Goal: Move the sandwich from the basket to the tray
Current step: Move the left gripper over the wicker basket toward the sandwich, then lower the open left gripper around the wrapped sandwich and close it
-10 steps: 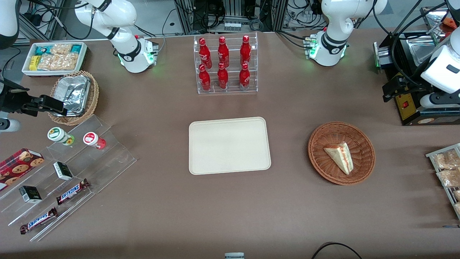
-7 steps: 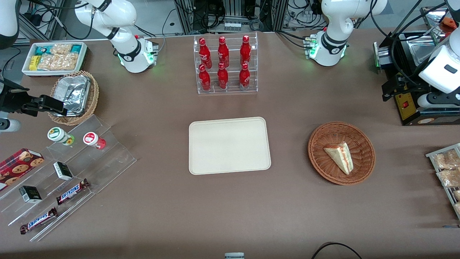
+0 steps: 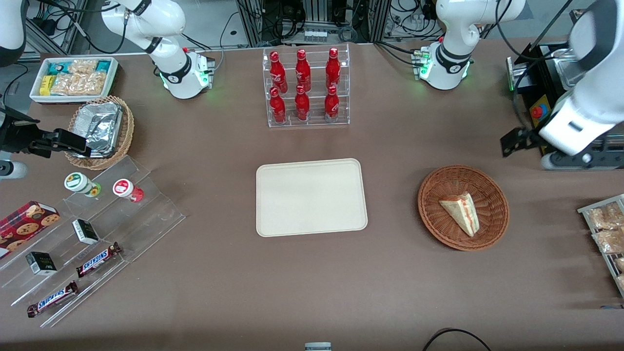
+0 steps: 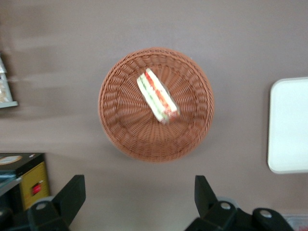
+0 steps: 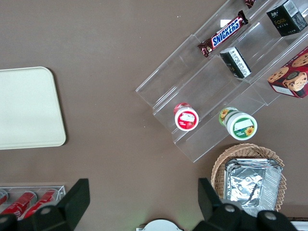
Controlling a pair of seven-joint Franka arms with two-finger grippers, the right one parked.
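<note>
We see one long table (image 3: 219,292) under a matte brown cover. Its edge farthest from the front camera backs onto frames and cable bundles.

At the parked arm's end stand one white bin (image 3: 35,92) of snack packets and, nearer the camera, one tan wicker basket (image 3: 127,127) holding crumpled foil. Nearer still is one clear stepped stand (image 3: 151,214). We count on it:
- two lidded cups (image 3: 78,182)
- two small dark boxes (image 3: 85,231)
- two Snickers bars (image 3: 97,260)
- one cookie box (image 3: 27,220)

At mid-table, a clear rack (image 3: 307,122) carries six red bottles (image 3: 302,70) in two rows of three. The single tray (image 3: 311,197) lies flat and bare, nearer the camera than the rack. Open brown cover runs all round its rim.

Toward the working arm's end sits the one reddish-brown basket (image 3: 438,219), well apart from the tray. The one sandwich (image 3: 460,212) lies inside it, roughly central, its red and green filling edge showing in the wrist view. A stretch of bare cover separates basket and tray.

The left arm's gripper (image 4: 138,179) hangs above the table, just farther from the front camera than the basket. Its two fingers (image 4: 72,192) are spread wide and grasp nothing. A black machine (image 3: 524,73) stands near it at the table's end. A wire rack (image 3: 582,210) of packets sits at the table's edge, nearer the camera than the basket. Between the basket and the table edge nearest the camera the cover is open.
</note>
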